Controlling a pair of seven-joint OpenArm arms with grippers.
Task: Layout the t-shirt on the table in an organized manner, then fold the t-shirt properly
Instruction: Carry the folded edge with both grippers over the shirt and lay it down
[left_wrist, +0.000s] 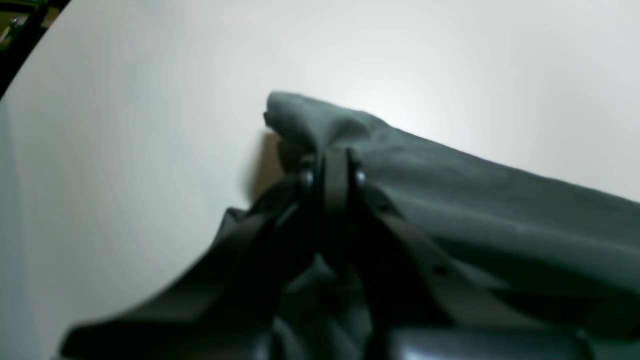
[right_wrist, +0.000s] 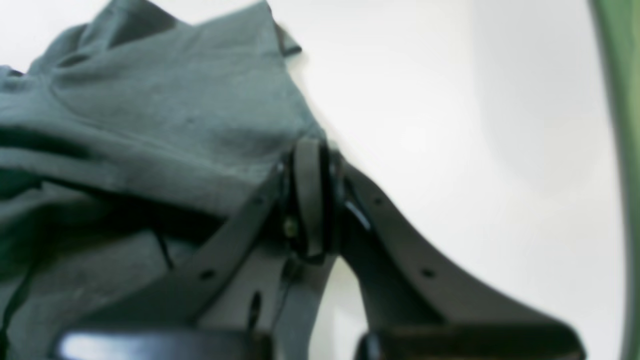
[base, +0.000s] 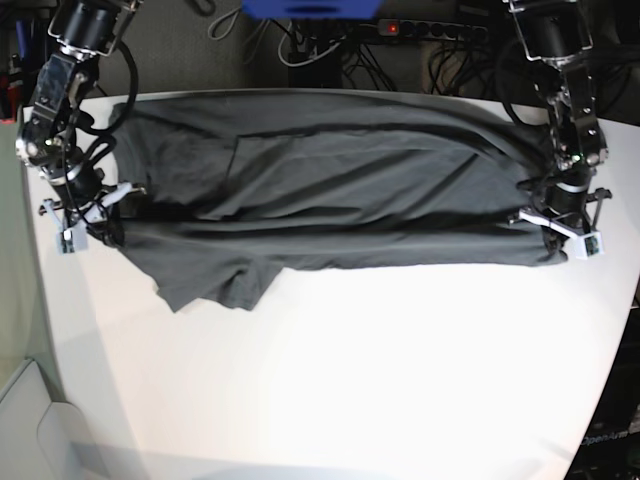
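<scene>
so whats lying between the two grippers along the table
In the base view only the t-shirt spans from the right gripper to the left gripper, both shut on its edges; nothing else lies there.

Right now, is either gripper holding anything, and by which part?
Both hold the t-shirt. The left gripper and the right gripper are each shut on a bunched edge at opposite ends of the shirt, stretched across the table.
</scene>
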